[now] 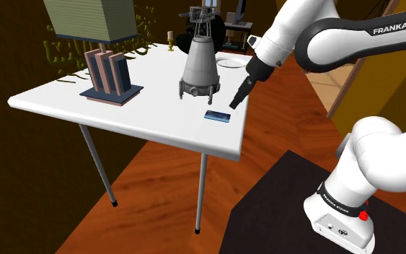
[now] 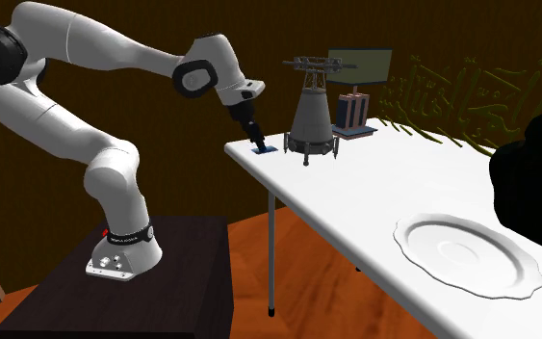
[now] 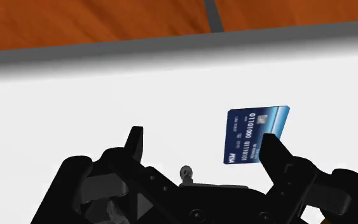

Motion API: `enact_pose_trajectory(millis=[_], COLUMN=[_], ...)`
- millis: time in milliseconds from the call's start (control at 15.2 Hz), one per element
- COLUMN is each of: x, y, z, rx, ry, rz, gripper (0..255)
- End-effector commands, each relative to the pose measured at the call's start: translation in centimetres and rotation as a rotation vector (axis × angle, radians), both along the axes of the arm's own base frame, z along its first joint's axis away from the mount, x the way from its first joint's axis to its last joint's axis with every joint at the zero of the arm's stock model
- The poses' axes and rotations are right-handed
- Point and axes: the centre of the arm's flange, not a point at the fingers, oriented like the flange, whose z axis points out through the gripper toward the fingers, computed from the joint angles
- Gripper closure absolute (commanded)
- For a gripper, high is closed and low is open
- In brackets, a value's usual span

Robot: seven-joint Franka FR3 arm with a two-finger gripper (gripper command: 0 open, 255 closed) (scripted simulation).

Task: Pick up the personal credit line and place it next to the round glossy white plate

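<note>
Black two-finger claw (image 3: 202, 135) open, empty, just above flat blue credit card (image 3: 255, 135) | not grasped — lift and placing remain | round glossy white plate (image 2: 423, 234) well apart from card

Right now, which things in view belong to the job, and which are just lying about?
Job: blue credit card, flat near the table edge; white plate, farther along the table; the jaws, open just above the card.
Lying about: grey cone-shaped model; table lamp with a green shade.
</note>
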Motion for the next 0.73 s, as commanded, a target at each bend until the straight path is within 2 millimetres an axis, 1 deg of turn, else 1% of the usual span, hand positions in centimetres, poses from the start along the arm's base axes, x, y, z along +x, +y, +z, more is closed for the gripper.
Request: enact_pose_trajectory(millis=[0,198,264,660], x=[0.0,0.3,0.3,1.8], y=[2.1,4.8,5.4,6.2], z=[-0.4,-0.6,-0.6,-3.2], rx=[0.023,0.054,0.06,0.06], ry=[-0.068,-0.162,-0.182,-0.182], rz=[0.058,0.144,0.162,0.162], gripper=[0,0,0,0])
